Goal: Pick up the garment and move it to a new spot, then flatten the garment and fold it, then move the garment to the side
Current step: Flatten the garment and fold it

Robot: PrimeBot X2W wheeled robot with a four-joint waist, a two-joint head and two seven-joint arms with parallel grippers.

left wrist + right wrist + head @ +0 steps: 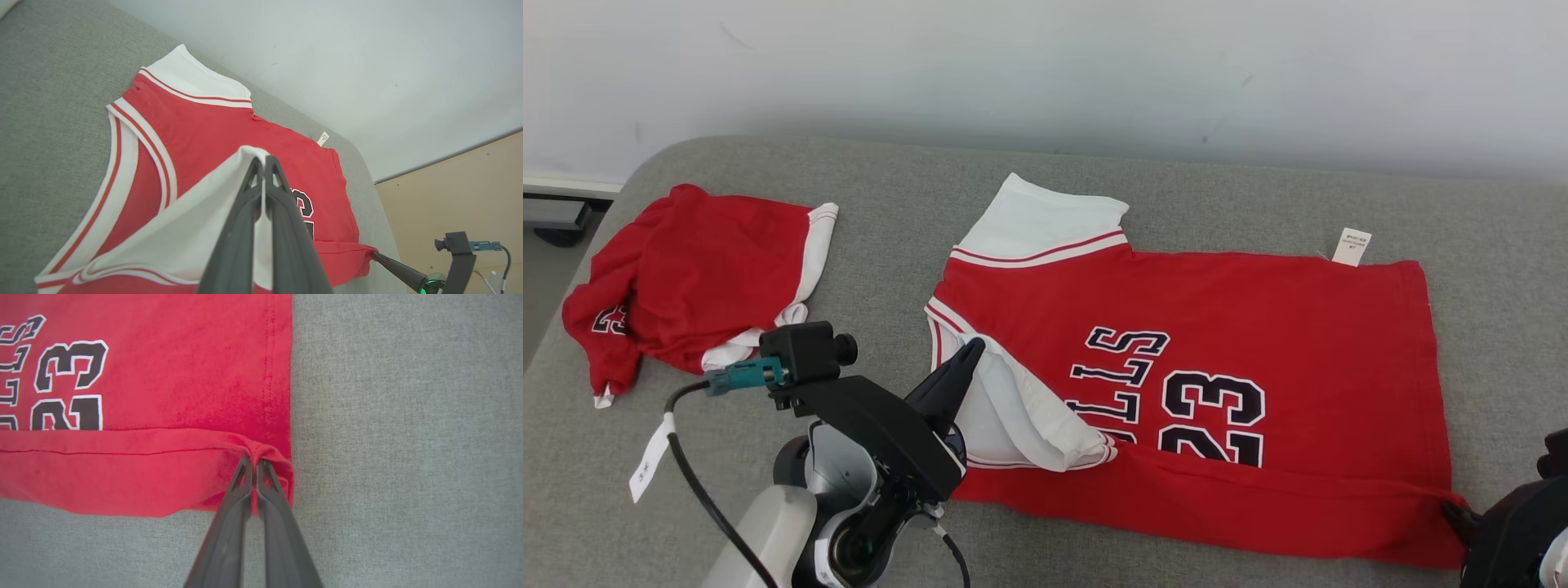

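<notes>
The garment is a red jersey with white sleeves and a black "23", spread on the grey surface with its near edge folded up over the print. My left gripper is shut on the white sleeve, lifting it over the jersey's front. My right gripper is shut on the jersey's near hem corner, which bunches around its fingertips. That same right gripper shows at the red corner in the left wrist view. In the head view, the right gripper's dark body sits at the lower right edge.
A second red and white jersey lies crumpled at the left end of the grey padded surface. A white wall runs behind it. Bare grey padding lies right of the jersey's hem.
</notes>
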